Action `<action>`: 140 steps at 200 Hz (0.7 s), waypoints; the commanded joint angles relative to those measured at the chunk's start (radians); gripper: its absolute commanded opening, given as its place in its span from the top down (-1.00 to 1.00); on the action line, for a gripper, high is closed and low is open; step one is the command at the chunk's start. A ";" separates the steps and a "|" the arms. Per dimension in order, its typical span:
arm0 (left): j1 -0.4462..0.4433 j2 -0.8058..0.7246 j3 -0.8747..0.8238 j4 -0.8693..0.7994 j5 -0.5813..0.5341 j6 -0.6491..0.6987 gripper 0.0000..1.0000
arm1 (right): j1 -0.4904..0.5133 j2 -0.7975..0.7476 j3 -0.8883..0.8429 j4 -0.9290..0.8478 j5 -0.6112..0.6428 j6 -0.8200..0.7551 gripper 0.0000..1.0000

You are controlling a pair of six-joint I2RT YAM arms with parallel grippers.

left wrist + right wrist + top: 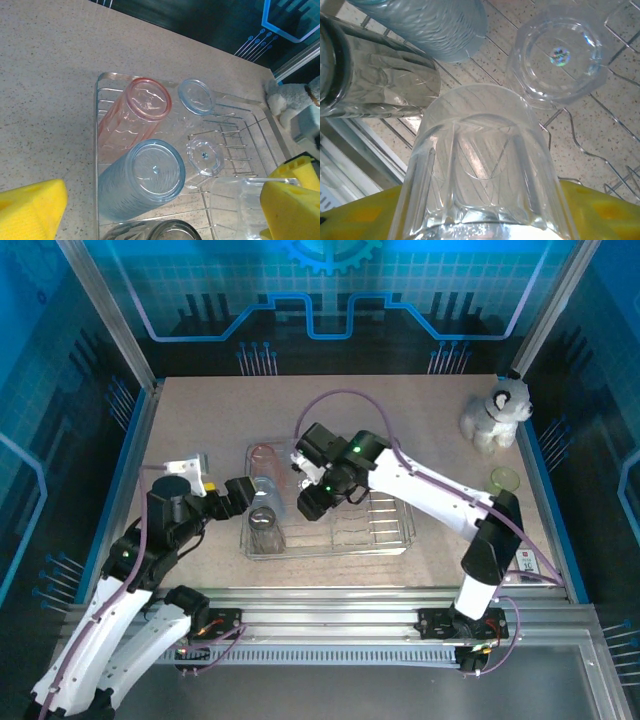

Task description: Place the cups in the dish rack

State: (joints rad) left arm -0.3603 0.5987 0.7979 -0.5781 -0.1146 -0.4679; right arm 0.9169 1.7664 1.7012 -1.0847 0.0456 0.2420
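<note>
Cups: 7 were in sight. 5 sat in the dish rack, all bunched at its left end:
- pink cup
- blue cup
- grey cup, at the near-left corner
- far clear cup
- mid clear cup, just beside the blue one

No. 6, the held clear cup, was clamped btwn the yellow pads of the right gripper. It sat low over the rack wires, close to the grey cup and the mid clear cup. No. 7, the green cup, was out on the table, well right of the rack and near the plush toy.

The left gripper hung at the rack's left edge, jaws spread wide, nothing in them.

Step, imo: seating no. 6. The next move needed a short drop into the gap w/o clipping either neighbour, base settled on the wires before letting go. The gap was tight and clear plastic is hard to judge. The right half of the rack looked free, so shifting that way seemed safer.

After that the green cup was left, on the right arm's side.

Other counts: 1 rack, 1 plush toy.
</note>
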 commanded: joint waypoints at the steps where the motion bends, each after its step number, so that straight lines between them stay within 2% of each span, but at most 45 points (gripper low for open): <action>1: -0.005 -0.015 0.000 -0.010 -0.024 0.015 -0.99 | 0.034 0.060 0.073 -0.093 0.071 -0.018 1.00; 61: -0.005 -0.061 -0.015 0.007 -0.016 0.064 -0.99 | 0.055 0.171 0.118 -0.112 0.129 -0.024 1.00; 117: -0.005 -0.097 -0.022 0.020 -0.014 0.065 -0.99 | 0.074 0.235 0.138 -0.104 0.133 -0.032 0.83; 140: -0.004 -0.116 -0.029 0.026 -0.019 0.065 -0.99 | 0.076 0.244 0.130 -0.096 0.131 -0.035 0.63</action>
State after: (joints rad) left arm -0.3603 0.5098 0.7822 -0.5781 -0.1165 -0.4339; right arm 0.9791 1.9953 1.8046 -1.1702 0.1577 0.2230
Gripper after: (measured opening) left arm 0.993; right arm 0.642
